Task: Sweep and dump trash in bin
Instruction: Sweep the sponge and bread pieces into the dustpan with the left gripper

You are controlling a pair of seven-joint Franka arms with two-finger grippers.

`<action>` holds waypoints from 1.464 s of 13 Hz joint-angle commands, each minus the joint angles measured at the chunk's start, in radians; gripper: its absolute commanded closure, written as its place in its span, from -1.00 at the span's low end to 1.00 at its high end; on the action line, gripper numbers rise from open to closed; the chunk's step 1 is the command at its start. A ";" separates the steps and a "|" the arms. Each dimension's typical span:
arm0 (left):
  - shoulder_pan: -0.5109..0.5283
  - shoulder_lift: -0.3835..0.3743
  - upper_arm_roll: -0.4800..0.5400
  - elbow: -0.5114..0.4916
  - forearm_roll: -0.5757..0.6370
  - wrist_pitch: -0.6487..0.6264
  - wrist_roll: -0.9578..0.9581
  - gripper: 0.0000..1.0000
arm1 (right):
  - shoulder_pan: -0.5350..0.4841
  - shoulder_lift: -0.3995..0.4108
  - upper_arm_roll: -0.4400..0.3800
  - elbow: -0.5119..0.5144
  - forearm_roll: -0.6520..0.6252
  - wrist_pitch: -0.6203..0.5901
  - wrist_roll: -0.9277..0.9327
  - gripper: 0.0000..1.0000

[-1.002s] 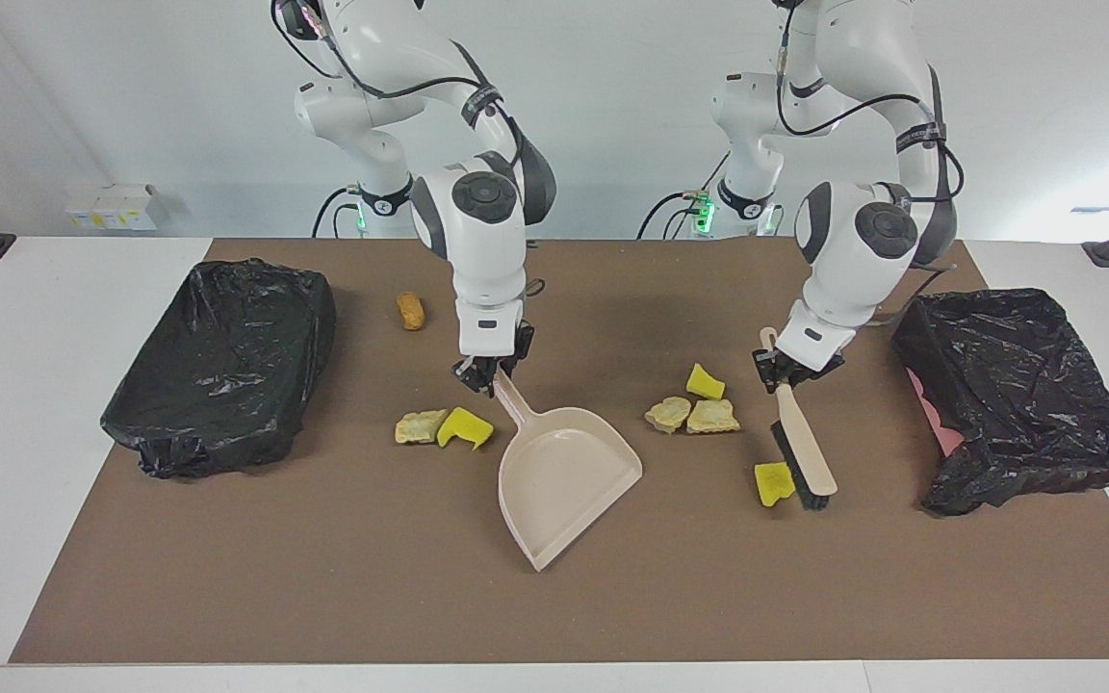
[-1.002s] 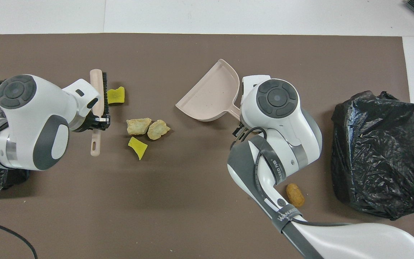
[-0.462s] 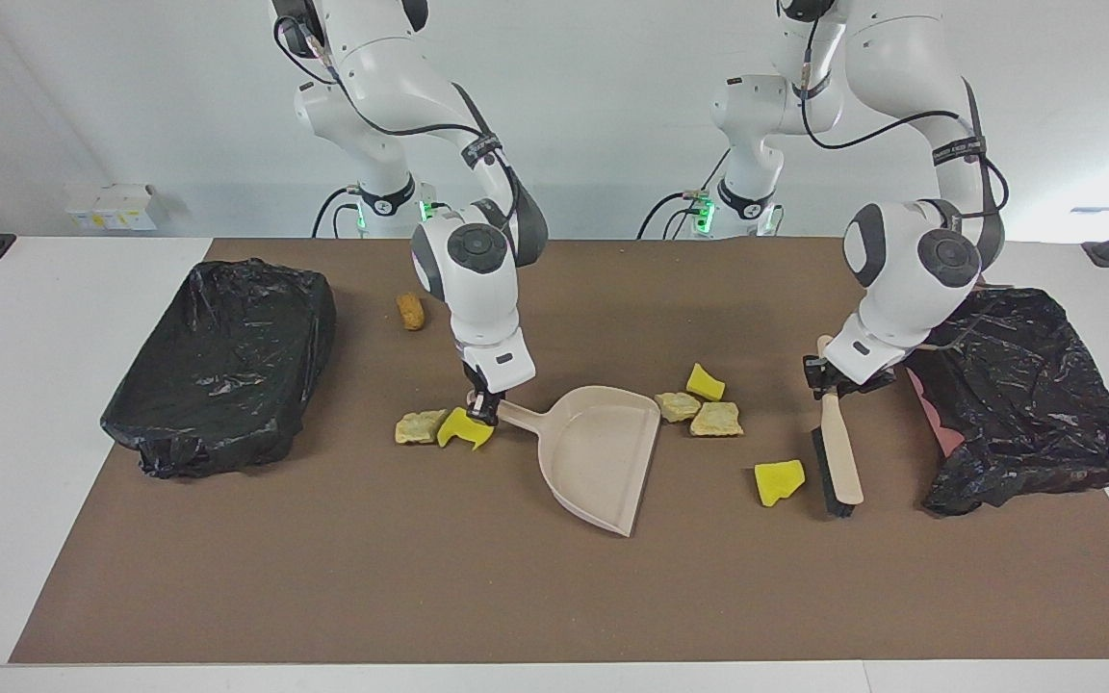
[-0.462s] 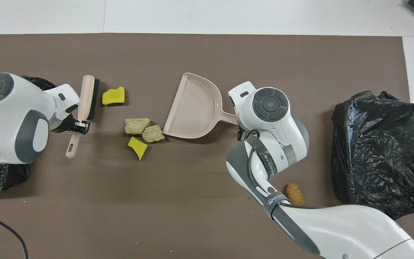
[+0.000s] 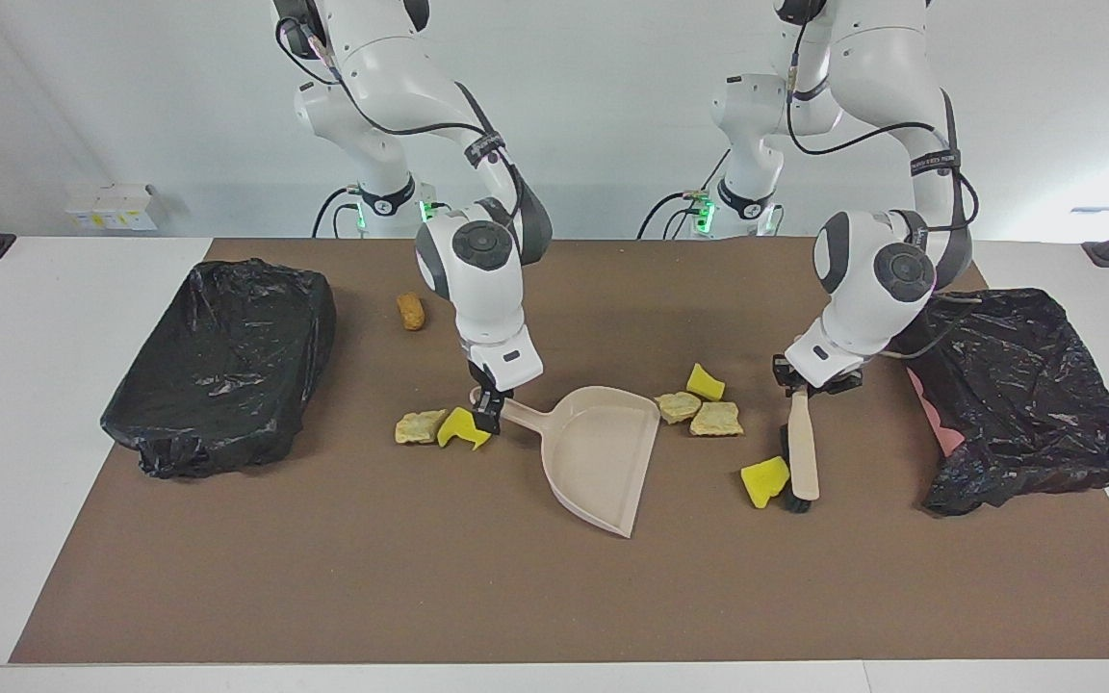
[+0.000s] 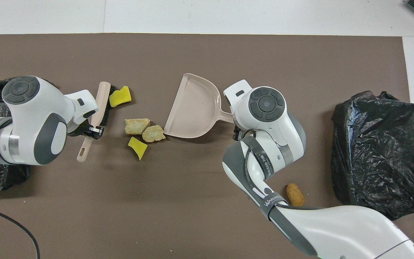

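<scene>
- The left gripper (image 5: 798,385) is clenched on the handle of the brush (image 5: 802,452).
- The brush lies low on the brown mat (image 5: 420,577), with its dark bristles down at the end away from the robots.
- One yellow sponge chunk (image 5: 764,479) is touching the bristles, on the side toward the dustpan (image 5: 603,452).
- The dustpan sits flat in the middle of the mat. Its open mouth faces the left arm's end of the table.
- The right gripper (image 5: 489,409) is down at the tip of the dustpan's handle. I cannot tell if it is gripping the handle or has let go.
- Two beige lumps (image 5: 678,406) lie side by side at the corner of the dustpan's mouth nearer to the robots. One of them is just beside the rim.
- A second yellow chunk (image 5: 705,382) is near those lumps, a bit nearer to the robots.
- A third yellow chunk (image 5: 463,426) and another beige lump (image 5: 419,426) lie together by the handle tip, toward the right arm's end.
- A brown nugget (image 5: 410,310) lies alone, nearer to the robots, well apart from the rest.
- A bin (image 5: 227,356) lined with a black bag sits at the right arm's end of the mat, and a second bin (image 5: 1026,385) sits at the left arm's end.
- No trash is in the dustpan.
</scene>
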 commanded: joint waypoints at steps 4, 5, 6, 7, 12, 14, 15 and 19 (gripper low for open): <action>-0.037 -0.034 0.009 -0.016 0.105 -0.106 0.078 1.00 | -0.003 0.035 0.007 0.041 -0.001 0.034 0.005 1.00; -0.044 -0.034 0.008 -0.011 0.130 -0.132 0.114 1.00 | -0.008 0.041 0.007 0.048 -0.008 0.033 0.001 1.00; -0.045 -0.040 0.006 -0.016 0.130 -0.137 0.119 1.00 | -0.012 0.043 0.007 0.052 -0.013 0.031 -0.030 1.00; -0.050 -0.042 0.004 -0.019 0.130 -0.141 0.120 1.00 | -0.019 0.044 0.007 0.052 -0.013 0.028 -0.086 1.00; -0.097 -0.048 0.001 -0.026 0.127 -0.140 0.188 1.00 | -0.049 0.037 0.000 0.079 -0.034 -0.018 -0.323 1.00; -0.087 -0.046 0.004 -0.011 0.061 -0.141 0.182 1.00 | -0.059 0.037 0.000 0.076 -0.041 -0.020 -0.357 1.00; -0.087 -0.061 0.006 -0.011 0.031 -0.146 0.162 1.00 | -0.057 0.037 0.000 0.075 -0.042 -0.020 -0.360 1.00; -0.102 -0.136 0.004 -0.075 0.021 -0.192 0.004 1.00 | -0.057 0.037 0.001 0.072 -0.042 -0.017 -0.357 1.00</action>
